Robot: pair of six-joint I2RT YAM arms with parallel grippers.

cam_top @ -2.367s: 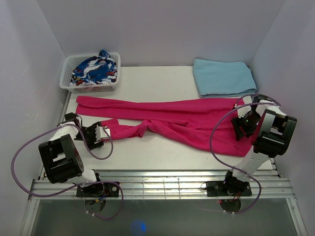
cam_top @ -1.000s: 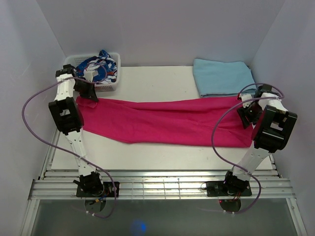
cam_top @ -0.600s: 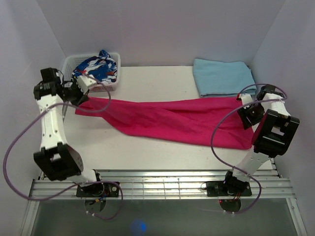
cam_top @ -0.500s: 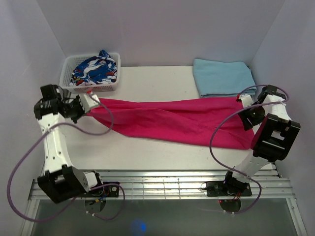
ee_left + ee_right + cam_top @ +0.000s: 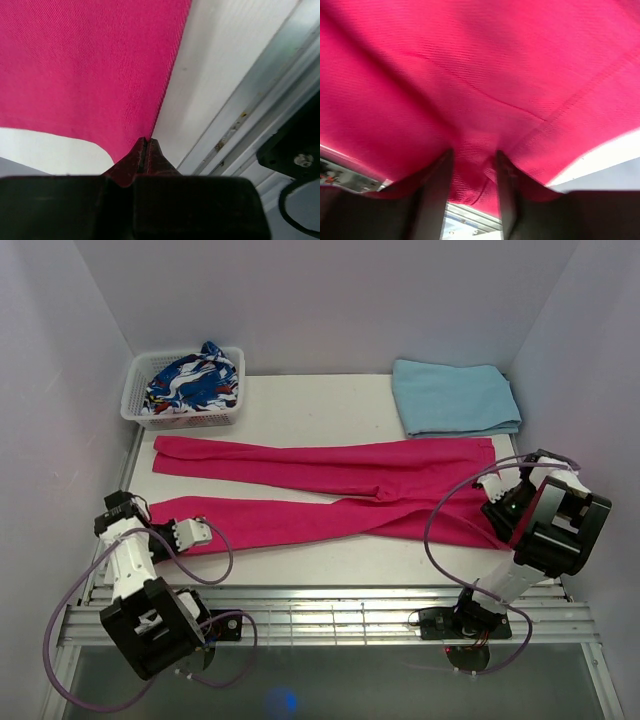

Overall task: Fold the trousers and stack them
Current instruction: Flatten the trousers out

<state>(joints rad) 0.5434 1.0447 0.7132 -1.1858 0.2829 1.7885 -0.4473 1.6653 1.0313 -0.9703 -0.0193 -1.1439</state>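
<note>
The magenta-pink trousers (image 5: 300, 462) lie flat across the table, one leg at the back and the other nearer the front, joined at the waist on the right. At the near left, my left gripper (image 5: 203, 533) is shut on the cuff corner of the front leg. In the left wrist view the jaws (image 5: 145, 141) pinch the very corner of the pink fabric (image 5: 90, 65). My right gripper (image 5: 495, 512) is at the waist end. In the right wrist view its fingers (image 5: 473, 155) stand apart with a bunched fold of the trousers (image 5: 480, 75) between them.
A white basket (image 5: 135, 410) holding a blue-white-red patterned garment (image 5: 190, 380) stands at the back left. A folded light blue cloth (image 5: 455, 397) lies at the back right. A metal rail (image 5: 320, 615) runs along the table's front edge, close to the left gripper (image 5: 250, 125).
My left gripper has carried the leg's end from beside the basket down to the near left, laying the two legs apart. My right gripper's jaws have narrowed at the waist.
</note>
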